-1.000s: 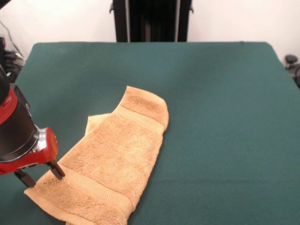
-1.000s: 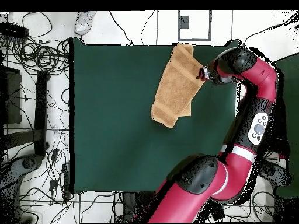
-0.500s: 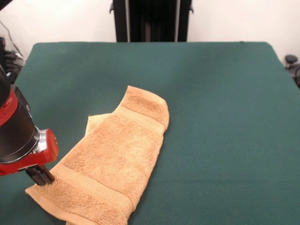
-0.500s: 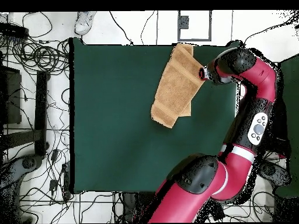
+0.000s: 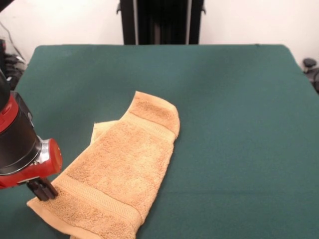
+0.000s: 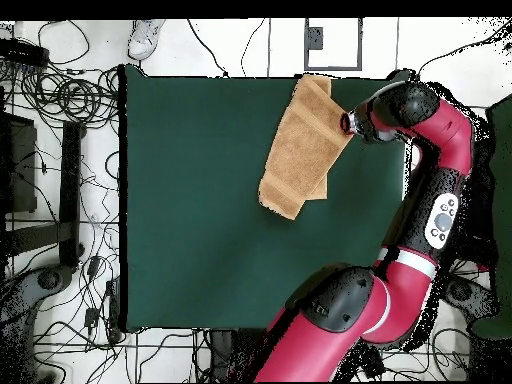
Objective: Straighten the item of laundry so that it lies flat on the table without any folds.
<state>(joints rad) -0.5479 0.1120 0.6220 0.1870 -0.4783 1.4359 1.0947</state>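
The tool [image 5: 44, 189] is pressed together on the corner of the folded hand towel [image 5: 119, 172]. It probably pinches there to pull the upper layer open across the green surface [image 5: 234, 124].

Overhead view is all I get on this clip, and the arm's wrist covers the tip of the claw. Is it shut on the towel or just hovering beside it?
Observer: From the front, the claw is down at the towel's side edge with its fingers pressed together, apparently pinching the cloth.
Operator: Is that edge raised off the table?
Observer: No. The front view shows the towel lying against the table right up to the claw, with no lifted flap.
Operator: Where along the towel is the grip?
Observer: Next to the woven band at the end farthest from the robot's pedestal, close to that corner.
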